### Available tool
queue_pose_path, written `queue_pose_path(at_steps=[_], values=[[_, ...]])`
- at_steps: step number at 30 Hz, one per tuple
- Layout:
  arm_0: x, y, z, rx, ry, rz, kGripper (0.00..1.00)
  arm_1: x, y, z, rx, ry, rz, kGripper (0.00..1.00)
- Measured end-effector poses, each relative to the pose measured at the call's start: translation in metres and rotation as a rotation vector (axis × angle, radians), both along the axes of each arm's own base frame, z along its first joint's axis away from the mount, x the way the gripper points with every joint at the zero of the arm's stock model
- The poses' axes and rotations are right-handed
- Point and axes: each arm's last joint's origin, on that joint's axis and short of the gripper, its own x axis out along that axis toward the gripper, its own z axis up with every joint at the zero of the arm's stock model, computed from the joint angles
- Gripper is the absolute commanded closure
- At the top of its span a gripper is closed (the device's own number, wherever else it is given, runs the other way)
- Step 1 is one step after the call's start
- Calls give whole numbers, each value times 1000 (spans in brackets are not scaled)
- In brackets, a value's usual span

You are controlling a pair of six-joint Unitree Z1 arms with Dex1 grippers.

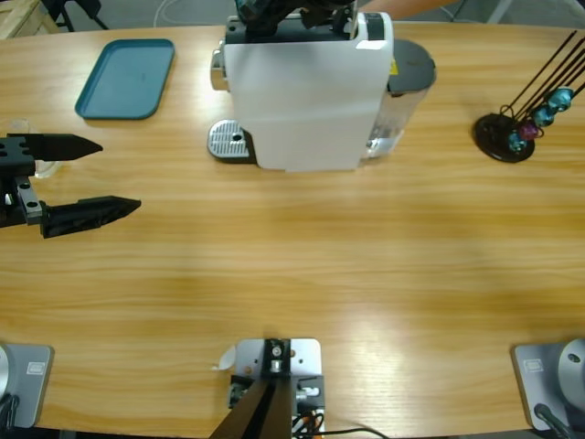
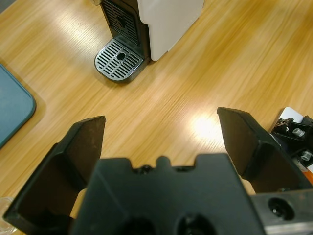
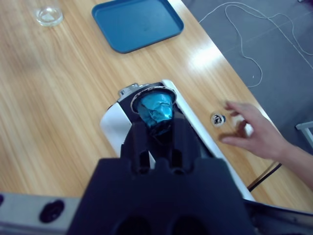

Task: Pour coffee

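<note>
1. The left gripper (image 1: 117, 176) is hovering at the table's nine o'clock edge in the high view, its two black jaws spread wide and holding nothing.
2. In the left wrist view that gripper (image 2: 164, 134) is looking across bare wooden table (image 2: 205, 73) toward the coffee machine (image 2: 166, 19), whose perforated drip tray (image 2: 119, 59) is lying at eleven o'clock from the jaws, well apart from them.
3. The right gripper (image 3: 155, 128) is sitting above the top of the coffee machine (image 3: 115, 122), its jaws closed tight around a teal foil coffee capsule (image 3: 155, 107).
4. The capsule is sitting at the machine's round capsule slot (image 3: 146, 93), its crumpled body toward the camera; whether it is resting in the slot or just above it cannot be told.
5. In the high view the white coffee machine (image 1: 306, 91) is standing at twelve o'clock on the table (image 1: 292, 274), with the right arm's black gripper parts (image 1: 302, 14) showing at its top edge.
6. A teal tray (image 1: 126, 78) is lying at ten o'clock, and a capsule stand (image 1: 512, 133) with coloured capsules is standing at two o'clock.
7. A small clear glass dish (image 3: 49, 15) is sitting near the tray (image 3: 137, 22) in the right wrist view.
8. A person's hand (image 3: 254, 129) is reaching in at three o'clock of the right wrist view, beside the machine, fingers spread.
</note>
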Motion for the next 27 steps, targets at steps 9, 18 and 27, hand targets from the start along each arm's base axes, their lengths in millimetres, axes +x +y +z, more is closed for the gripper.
queue_pose_path(at_steps=[9, 18, 27], values=[[0, 1, -2, 6, 3, 2, 0, -1, -1, -7, -15, 18, 4, 1000], [0, 1, -3, 11, 2, 7, 0, -2, 0, -8, -6, 34, 21, 660], [-1, 2, -6, 16, 6, 7, 0, -1, 1, -10, -5, 41, 10, 170]])
